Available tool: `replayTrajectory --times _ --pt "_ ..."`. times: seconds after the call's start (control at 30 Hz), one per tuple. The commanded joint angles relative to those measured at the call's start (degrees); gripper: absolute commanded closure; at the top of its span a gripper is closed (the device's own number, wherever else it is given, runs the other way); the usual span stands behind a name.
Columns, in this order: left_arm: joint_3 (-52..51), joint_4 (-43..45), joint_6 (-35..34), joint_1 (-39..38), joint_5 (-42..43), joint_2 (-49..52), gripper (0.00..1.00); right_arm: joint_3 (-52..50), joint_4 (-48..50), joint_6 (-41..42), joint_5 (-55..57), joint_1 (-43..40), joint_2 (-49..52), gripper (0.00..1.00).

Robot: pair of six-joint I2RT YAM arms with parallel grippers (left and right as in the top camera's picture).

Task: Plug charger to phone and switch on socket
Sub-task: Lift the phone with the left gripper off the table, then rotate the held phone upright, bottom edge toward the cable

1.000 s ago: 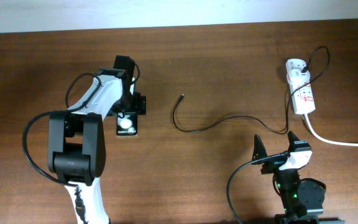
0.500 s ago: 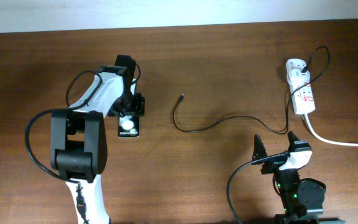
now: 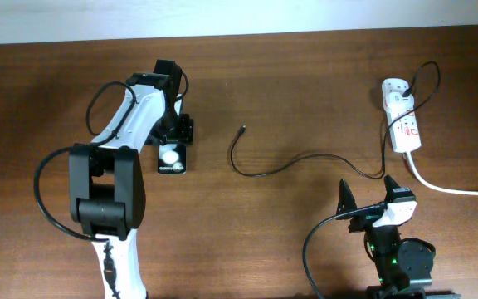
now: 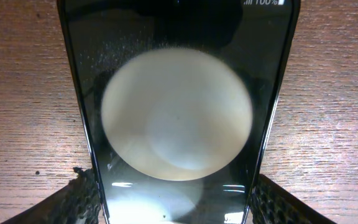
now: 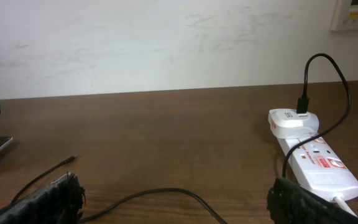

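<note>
The black phone (image 3: pixel 171 158) is held tilted, raised off the table, with a white round shape showing on its face. My left gripper (image 3: pixel 175 135) straddles its far end. In the left wrist view the phone (image 4: pixel 179 118) fills the gap and both fingers (image 4: pixel 82 199) press on its long edges. The charger's thin black cable (image 3: pixel 264 173) curves across the middle of the table, its plug tip (image 3: pixel 243 129) lying free to the right of the phone. The white socket (image 3: pixel 405 124) lies at the far right with the adapter (image 3: pixel 392 87) plugged in. My right gripper (image 3: pixel 369 193) stands open near the front, above the cable (image 5: pixel 166 191), with nothing in it.
A thick white cord (image 3: pixel 455 189) runs from the socket off the right edge. In the right wrist view the socket (image 5: pixel 319 165) sits close to my right finger (image 5: pixel 303 202). A pale wall stands behind the table's far edge.
My left gripper has narrowed onto the phone, and the phone has shifted a little toward the far side of the table with it. The right arm has not moved.
</note>
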Motion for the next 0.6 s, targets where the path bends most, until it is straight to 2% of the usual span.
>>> replayTrajectory --times 0.0,0.37,0.57 --pt "1.6 -0.4 0.7 -0.1 0.3 0.0 0.38 -0.3 -0.2 0.4 -0.3 -0.3 -0.5 0.01" --pt "15.3 -11.1 0.7 -0.1 1.9 0.0 0.39 -0.3 -0.2 0.4 -0.3 -0.3 -0.5 0.01" --pt "16.3 -11.5 0.7 -0.1 6.6 0.0 0.39 -0.3 -0.3 0.4 -0.3 -0.3 -0.5 0.01"
